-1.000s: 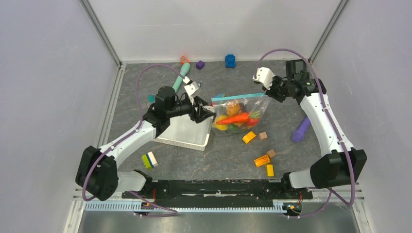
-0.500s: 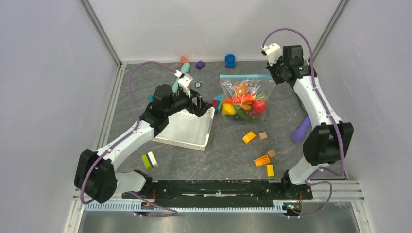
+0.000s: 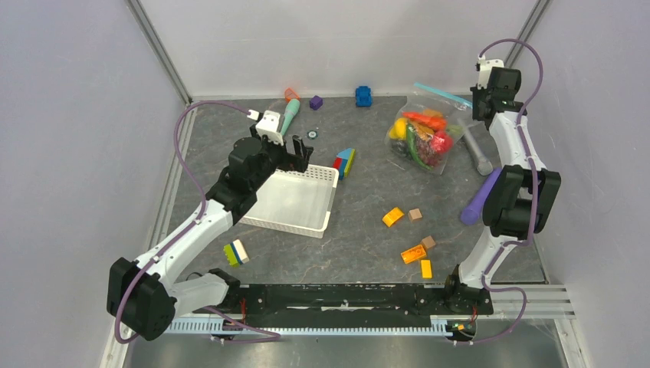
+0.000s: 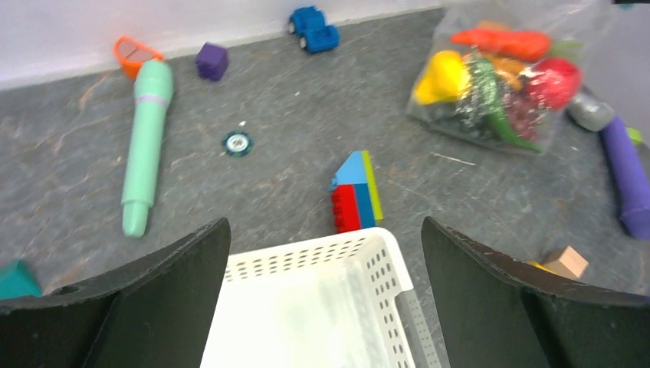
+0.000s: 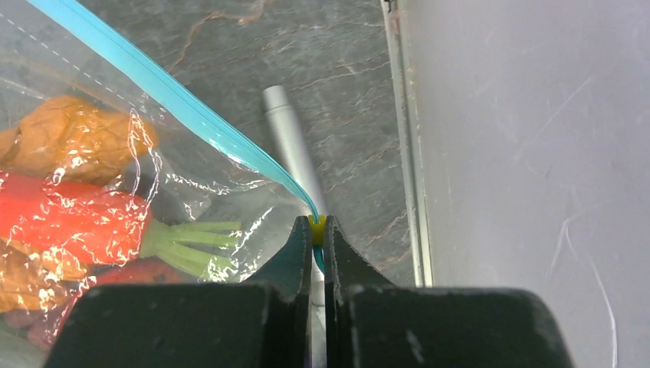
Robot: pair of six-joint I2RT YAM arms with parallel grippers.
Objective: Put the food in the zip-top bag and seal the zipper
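The zip-top bag lies at the far right, holding the food: an orange carrot, a yellow piece, a red piece and a green pod. It also shows in the left wrist view. My right gripper is shut on the yellow slider at the end of the light-blue zipper, close to the right wall. The carrot shows through the plastic. My left gripper is open and empty, hovering over the far edge of the white mesh basket, well apart from the bag.
The white basket sits at centre left. A teal marker toy, purple cube, blue car and red-blue-yellow block lie behind it. A grey cylinder, purple toy and several small blocks lie right.
My right gripper has dragged the bag by its zipper end to the far right, near the wall. My left gripper has let go of the bag and drawn back left over the basket.
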